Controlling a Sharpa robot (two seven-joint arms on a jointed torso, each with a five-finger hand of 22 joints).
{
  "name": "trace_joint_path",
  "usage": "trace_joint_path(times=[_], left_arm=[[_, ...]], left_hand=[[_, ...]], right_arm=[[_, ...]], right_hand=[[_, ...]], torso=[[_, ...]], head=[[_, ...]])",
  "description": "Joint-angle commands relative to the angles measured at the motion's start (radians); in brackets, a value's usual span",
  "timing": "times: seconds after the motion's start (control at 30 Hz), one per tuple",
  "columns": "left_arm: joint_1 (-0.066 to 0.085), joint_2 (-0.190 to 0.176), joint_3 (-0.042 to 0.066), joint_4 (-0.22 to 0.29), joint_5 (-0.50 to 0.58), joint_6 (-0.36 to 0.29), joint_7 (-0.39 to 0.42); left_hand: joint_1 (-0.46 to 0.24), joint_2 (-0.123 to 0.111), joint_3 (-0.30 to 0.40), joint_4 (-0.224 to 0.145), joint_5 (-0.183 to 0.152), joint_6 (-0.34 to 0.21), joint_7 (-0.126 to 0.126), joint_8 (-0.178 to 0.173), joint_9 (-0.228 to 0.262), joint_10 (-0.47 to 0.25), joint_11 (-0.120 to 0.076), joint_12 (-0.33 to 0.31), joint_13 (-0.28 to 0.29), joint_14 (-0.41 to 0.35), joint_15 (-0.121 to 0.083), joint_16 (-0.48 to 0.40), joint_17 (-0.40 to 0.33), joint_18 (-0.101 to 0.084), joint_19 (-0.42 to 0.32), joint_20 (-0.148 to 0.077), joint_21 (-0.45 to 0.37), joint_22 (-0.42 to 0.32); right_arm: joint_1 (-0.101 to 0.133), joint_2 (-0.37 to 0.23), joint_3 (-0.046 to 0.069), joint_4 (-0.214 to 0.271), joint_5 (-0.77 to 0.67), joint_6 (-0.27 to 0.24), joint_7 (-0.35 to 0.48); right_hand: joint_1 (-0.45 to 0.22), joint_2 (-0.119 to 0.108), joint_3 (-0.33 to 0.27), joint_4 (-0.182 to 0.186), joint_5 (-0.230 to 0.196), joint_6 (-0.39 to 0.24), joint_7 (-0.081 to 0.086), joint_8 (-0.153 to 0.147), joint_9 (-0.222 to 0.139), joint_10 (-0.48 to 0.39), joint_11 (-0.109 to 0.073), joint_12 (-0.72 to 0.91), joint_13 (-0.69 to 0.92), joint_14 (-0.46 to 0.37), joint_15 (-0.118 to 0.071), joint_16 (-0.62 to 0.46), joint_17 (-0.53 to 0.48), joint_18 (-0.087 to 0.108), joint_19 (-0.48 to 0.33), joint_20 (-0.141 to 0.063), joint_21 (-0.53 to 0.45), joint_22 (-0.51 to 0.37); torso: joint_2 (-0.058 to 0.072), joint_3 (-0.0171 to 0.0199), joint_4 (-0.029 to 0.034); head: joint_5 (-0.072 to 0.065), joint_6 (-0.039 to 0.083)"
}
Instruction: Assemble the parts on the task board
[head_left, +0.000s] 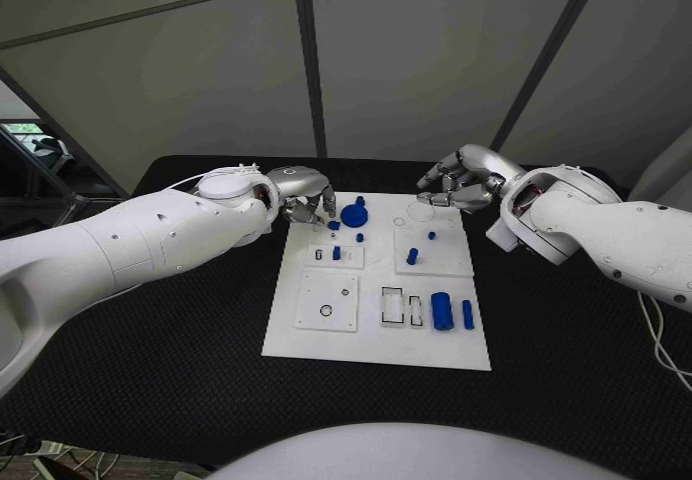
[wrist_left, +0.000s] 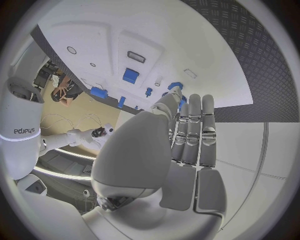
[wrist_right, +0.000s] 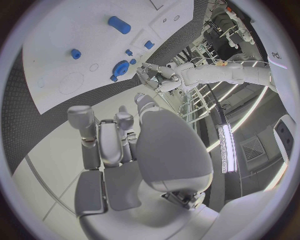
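The white task board (head_left: 310, 340) lies in the middle of the black table. A round blue part (head_left: 355, 213) sits near its far left corner, with small blue pieces (head_left: 413, 256) around the middle and a large blue cylinder (head_left: 441, 311) near the front right. My left hand (head_left: 303, 193) hovers at the far left corner beside the round part, fingers stretched out and holding nothing (wrist_left: 187, 135). My right hand (head_left: 459, 182) hangs over the far right corner, fingers half bent, nothing in them (wrist_right: 115, 145). The right wrist view shows the board (wrist_right: 56, 30) and the round part (wrist_right: 120, 67).
Black table (head_left: 159, 330) surrounds the board on all sides. Grey wall panels stand behind the table's far edge. Recessed white slots (head_left: 392, 305) lie in the board's front half.
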Motion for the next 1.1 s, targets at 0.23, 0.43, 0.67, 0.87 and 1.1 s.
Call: trace_joint_path(times=[0.23,0.43,0.67,0.87,1.1], left_arm=[[0.0,0.022,-0.011,-0.023,-0.075,0.033,0.058],[0.0,0.033,-0.016,-0.028,-0.08,0.026,0.063],[0.0,0.047,-0.017,-0.045,-0.095,0.048,0.051],[0.0,0.06,-0.017,-0.065,-0.107,0.062,0.032],[0.0,0.071,-0.017,-0.08,-0.126,0.091,0.012]], left_hand=[[-0.029,-0.006,0.074,-0.055,-0.008,-0.013,-0.021,-0.067,-0.032,-0.019,0.005,-0.013,-0.012,-0.024,0.006,0.024,0.002,-0.009,-0.032,0.005,0.041,0.068],[-0.053,-0.009,0.099,-0.082,-0.01,-0.046,-0.038,-0.109,-0.051,-0.028,0.007,-0.002,-0.009,-0.026,0.007,0.045,0.006,-0.006,-0.034,0.008,0.06,0.071],[-0.059,-0.007,0.109,-0.093,-0.011,-0.045,-0.041,-0.115,-0.056,-0.037,0.008,-0.001,-0.009,-0.03,0.007,0.051,0.007,-0.006,-0.037,0.01,0.068,0.072],[-0.074,-0.007,0.119,-0.109,-0.012,-0.058,-0.048,-0.133,-0.069,-0.062,0.012,0.004,-0.007,-0.039,0.009,0.062,0.009,-0.005,-0.042,0.012,0.08,0.071],[-0.083,-0.002,0.129,-0.121,-0.011,-0.043,-0.041,-0.131,-0.074,-0.078,0.013,0.013,-0.004,-0.047,0.008,0.072,0.01,-0.004,-0.048,0.013,0.089,0.072]], right_arm=[[0.001,0.002,0.001,0.002,0.002,0.002,0.007],[0.001,0.003,0.001,0.001,0.002,0.002,0.006],[0.001,0.004,0.001,0.001,0.002,0.002,0.006],[0.001,0.006,0.001,0.001,0.002,0.002,0.006],[0.001,0.007,0.001,-0.001,0.002,0.003,0.006]], right_hand=[[-0.001,0.005,0.005,0.0,0.003,0.0,-0.004,0.005,-0.001,0.003,-0.002,0.003,0.0,0.033,-0.007,-0.004,0.001,0.01,0.003,-0.003,-0.003,0.001],[-0.001,0.005,0.005,0.0,0.003,0.0,-0.004,0.005,-0.001,0.003,-0.002,0.003,0.0,0.033,-0.007,-0.004,0.001,0.01,0.003,-0.003,-0.003,0.001],[-0.001,0.005,0.005,0.0,0.003,0.0,-0.004,0.005,-0.001,0.003,-0.002,0.003,0.0,0.033,-0.007,-0.004,0.001,0.01,0.003,-0.003,-0.003,0.001],[-0.001,0.005,0.005,0.0,0.003,0.0,-0.004,0.005,-0.001,0.003,-0.002,0.003,0.0,0.033,-0.007,-0.004,0.001,0.01,0.003,-0.003,-0.003,0.001],[-0.001,0.005,0.005,0.0,0.003,0.0,-0.004,0.005,-0.001,0.003,-0.002,0.003,0.0,0.033,-0.007,-0.004,0.001,0.01,0.003,-0.003,-0.003,0.001]], torso=[[0.0,0.0012,-0.0004],[0.0,0.0003,0.0004],[-0.001,0.0007,0.0007],[-0.001,-0.0004,0.0012],[-0.001,0.0002,0.0]], head=[[-0.002,-0.001],[-0.005,-0.003],[-0.005,-0.003],[-0.007,-0.003],[-0.007,-0.004]])
